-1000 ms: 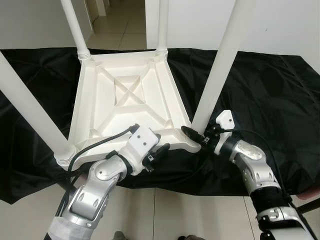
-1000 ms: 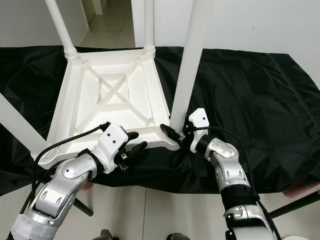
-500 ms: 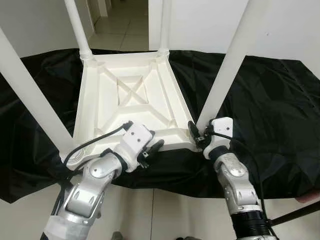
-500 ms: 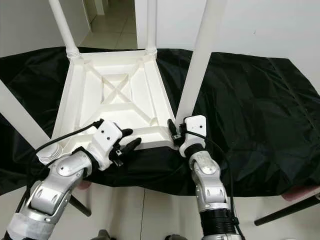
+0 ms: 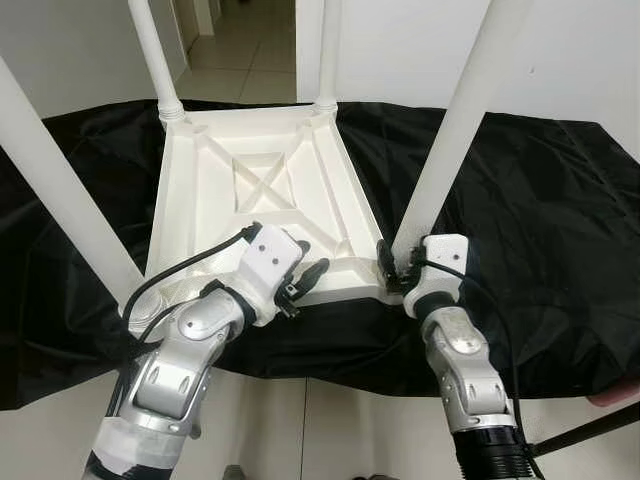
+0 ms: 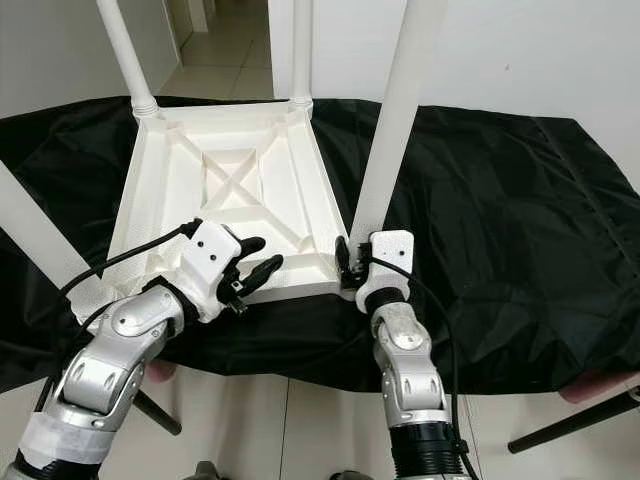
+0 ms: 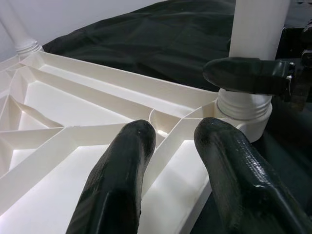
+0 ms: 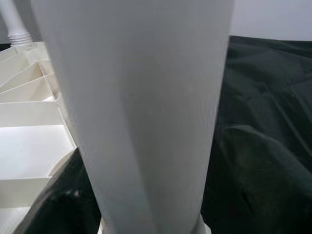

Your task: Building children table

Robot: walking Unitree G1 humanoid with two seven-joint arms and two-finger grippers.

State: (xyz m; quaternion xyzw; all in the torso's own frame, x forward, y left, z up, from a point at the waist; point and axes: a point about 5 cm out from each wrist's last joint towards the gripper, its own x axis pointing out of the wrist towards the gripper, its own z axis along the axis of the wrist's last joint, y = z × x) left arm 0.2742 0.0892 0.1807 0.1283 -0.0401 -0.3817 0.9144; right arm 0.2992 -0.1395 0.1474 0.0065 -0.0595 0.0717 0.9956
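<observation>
One white children's table [image 5: 260, 195] lies upside down on a black cloth [image 5: 540, 200], its four legs [image 5: 455, 120] pointing up. The left gripper [image 5: 303, 276] hovers above the near rim, jaws narrowly apart. The right gripper [image 5: 388, 268] appears to clasp the near-right leg's base, though its jaws are mostly hidden.

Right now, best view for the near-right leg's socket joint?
Left wrist view: the leg sits in its ringed socket, unblocked. Eye views show it partly behind the right gripper. Right wrist view shows mostly the leg's shaft.
</observation>
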